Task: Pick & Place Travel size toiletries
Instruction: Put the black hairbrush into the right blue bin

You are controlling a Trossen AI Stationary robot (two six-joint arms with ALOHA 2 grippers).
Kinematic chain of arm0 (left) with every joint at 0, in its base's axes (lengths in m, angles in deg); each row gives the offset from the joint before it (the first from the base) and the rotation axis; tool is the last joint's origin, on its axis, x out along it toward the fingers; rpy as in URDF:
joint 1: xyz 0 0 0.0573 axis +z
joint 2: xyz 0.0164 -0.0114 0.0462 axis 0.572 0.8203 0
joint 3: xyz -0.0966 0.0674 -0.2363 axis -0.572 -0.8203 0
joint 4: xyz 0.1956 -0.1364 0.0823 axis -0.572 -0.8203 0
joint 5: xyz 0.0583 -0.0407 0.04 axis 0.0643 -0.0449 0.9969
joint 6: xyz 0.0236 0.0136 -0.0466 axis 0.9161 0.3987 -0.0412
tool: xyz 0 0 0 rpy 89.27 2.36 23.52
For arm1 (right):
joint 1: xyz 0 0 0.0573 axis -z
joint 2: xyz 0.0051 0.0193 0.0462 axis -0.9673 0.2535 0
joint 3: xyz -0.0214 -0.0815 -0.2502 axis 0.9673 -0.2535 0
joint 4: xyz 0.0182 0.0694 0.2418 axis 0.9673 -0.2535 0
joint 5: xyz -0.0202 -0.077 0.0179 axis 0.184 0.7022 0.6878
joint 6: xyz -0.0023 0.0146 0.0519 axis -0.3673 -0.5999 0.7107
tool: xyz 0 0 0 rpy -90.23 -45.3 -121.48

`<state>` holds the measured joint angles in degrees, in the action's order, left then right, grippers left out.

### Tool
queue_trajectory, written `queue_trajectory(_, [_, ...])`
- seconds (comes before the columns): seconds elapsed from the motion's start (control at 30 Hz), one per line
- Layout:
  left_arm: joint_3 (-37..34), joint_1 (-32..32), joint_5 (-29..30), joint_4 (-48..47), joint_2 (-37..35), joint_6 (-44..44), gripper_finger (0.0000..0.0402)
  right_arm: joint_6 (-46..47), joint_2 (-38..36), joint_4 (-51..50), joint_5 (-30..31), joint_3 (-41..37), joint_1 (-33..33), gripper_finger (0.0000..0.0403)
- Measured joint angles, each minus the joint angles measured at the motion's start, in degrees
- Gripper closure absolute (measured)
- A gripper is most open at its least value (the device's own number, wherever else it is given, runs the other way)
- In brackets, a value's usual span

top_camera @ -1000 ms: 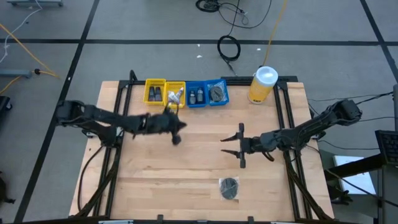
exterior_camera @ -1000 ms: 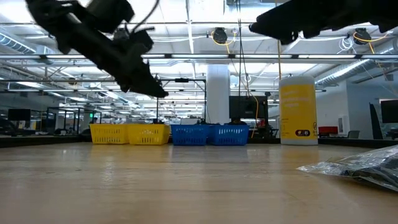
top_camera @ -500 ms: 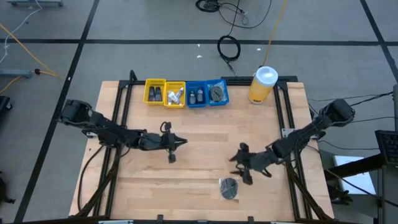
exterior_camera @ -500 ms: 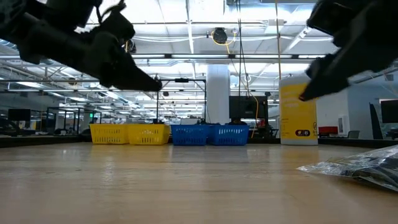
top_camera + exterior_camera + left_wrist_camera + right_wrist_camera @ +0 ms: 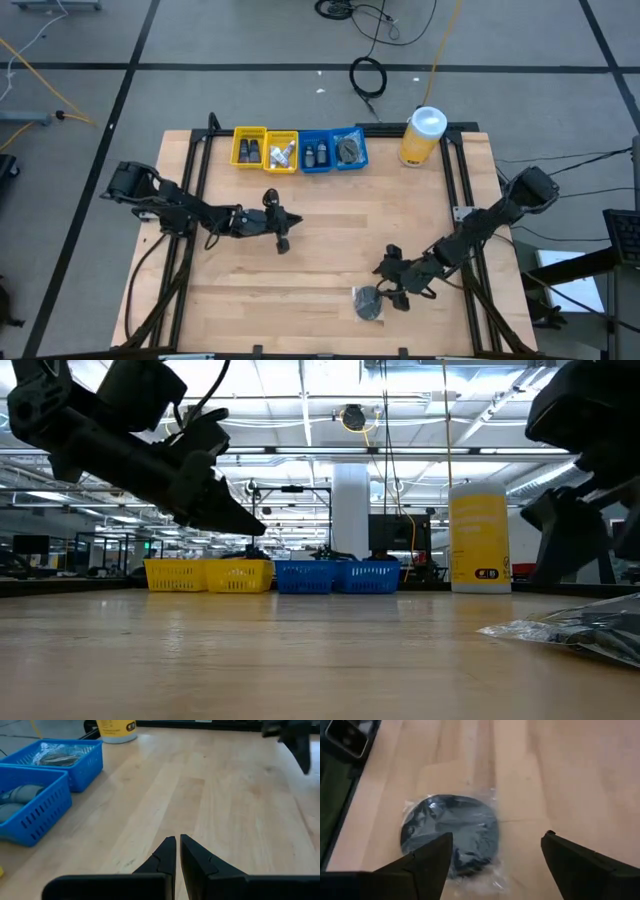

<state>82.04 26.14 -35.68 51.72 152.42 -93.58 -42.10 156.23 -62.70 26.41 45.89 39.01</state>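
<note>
A dark round packet in clear wrap (image 5: 368, 302) lies flat near the table's near edge, also seen in the right wrist view (image 5: 451, 835) and at the low view's right (image 5: 575, 630). My right gripper (image 5: 386, 283) hangs open just above and to the right of the packet, fingers (image 5: 427, 857) pointing down toward it without touching. My left gripper (image 5: 283, 231) is shut and empty over the table's left middle, its fingertips (image 5: 177, 845) together. More toiletries lie in the yellow bins (image 5: 264, 149) and blue bins (image 5: 333, 150) at the far edge.
A large yellow canister with white lid (image 5: 422, 136) stands at the far right by the bins. Bare wood fills the table's middle (image 5: 330, 235). Black frame rails (image 5: 470, 200) run along the left and right sides.
My right gripper has moved from the table's right middle toward the near edge and down, tipping toward the dark packet. My left gripper has drawn back from the yellow bins toward the table's middle and lowered. The packet has stayed in place.
</note>
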Motion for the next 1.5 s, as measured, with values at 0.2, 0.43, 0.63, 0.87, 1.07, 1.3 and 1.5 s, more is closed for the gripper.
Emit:
queue_trajectory(0.2, [0.0,0.1,0.0,-0.1,0.0,-0.1,0.0376,-6.5,8.5,14.7,-2.8,0.0,-0.2,0.0126])
queue_trajectory(0.43, [0.0,0.1,0.0,-0.2,0.0,-0.2,0.0376,-4.9,13.3,16.1,-2.2,0.0,-0.2,0.0163])
queue_trajectory(0.63, [0.0,0.1,0.0,-0.2,0.0,-0.4,0.0376,-5.9,12.4,15.3,-1.8,0.0,-0.1,0.0234])
queue_trajectory(0.87, [0.0,0.1,-0.6,0.9,0.0,-1.0,0.0376,-8.6,10.6,15.6,-1.5,-0.1,1.3,0.032])
queue_trajectory(1.07, [0.0,0.2,-12.2,8.7,0.0,-4.4,0.0376,-17.8,8.6,18.5,-1.3,-0.1,3.1,0.0375])
queue_trajectory(1.3, [2.1,-0.3,-20.4,13.0,0.0,1.3,0.0361,-34.9,5.8,21.7,9.1,-0.1,6.5,0.0401])
queue_trajectory(1.5, [10.4,-0.8,-20.7,8.5,7.4,3.0,0.0254,-43.1,5.6,24.9,18.2,-0.1,10.4,0.0402])
